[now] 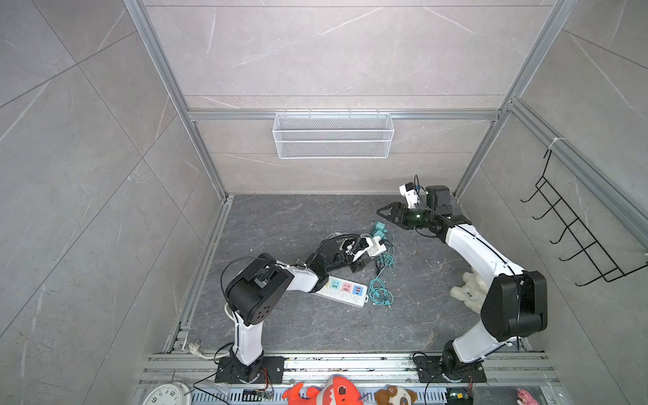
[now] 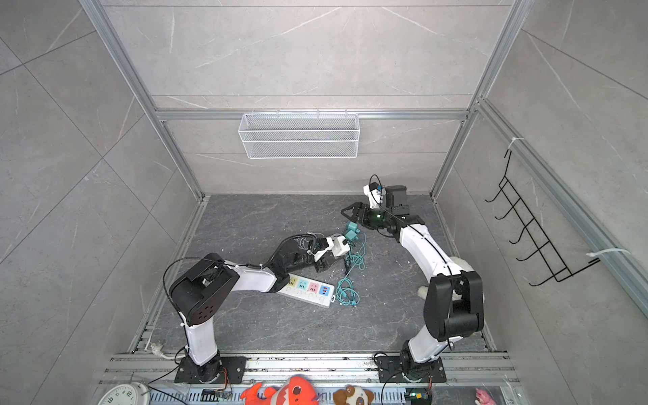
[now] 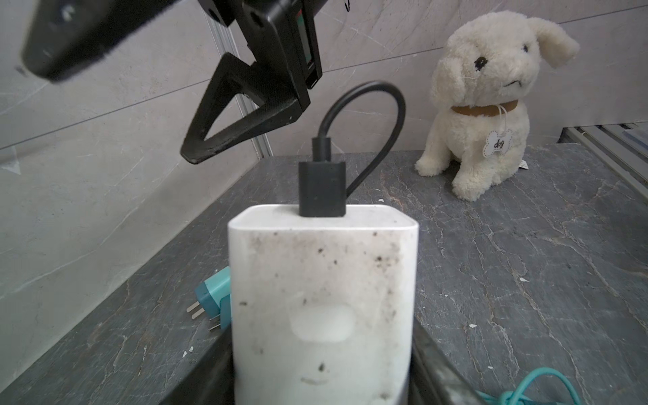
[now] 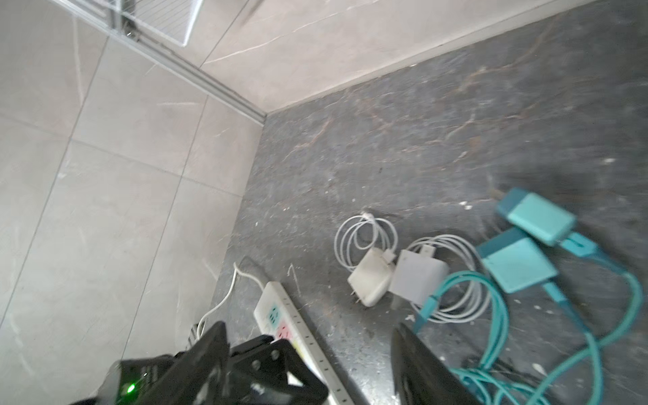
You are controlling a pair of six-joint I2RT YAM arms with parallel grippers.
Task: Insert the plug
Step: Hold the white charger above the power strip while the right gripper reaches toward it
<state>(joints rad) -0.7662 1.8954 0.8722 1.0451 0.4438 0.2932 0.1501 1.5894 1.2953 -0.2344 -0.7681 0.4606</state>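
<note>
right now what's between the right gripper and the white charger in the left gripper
Two teal chargers lie on the tabletop between the right gripper and the white charger that the left gripper holds; both top views show it.

A robotics lab cell is pictured, walled by stone-look panels (image 1: pixel 333 52) in aluminium framing (image 1: pixel 231 115). Two robot arms (image 1: pixel 249 340) are bolted to a slotted front rail (image 1: pixel 350 364).

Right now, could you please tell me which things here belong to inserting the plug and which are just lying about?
For the job:
white charger
its black cable
power strip

Lying about:
teal chargers
teal cables
plush dog
wire basket
hook rack
clock
</note>
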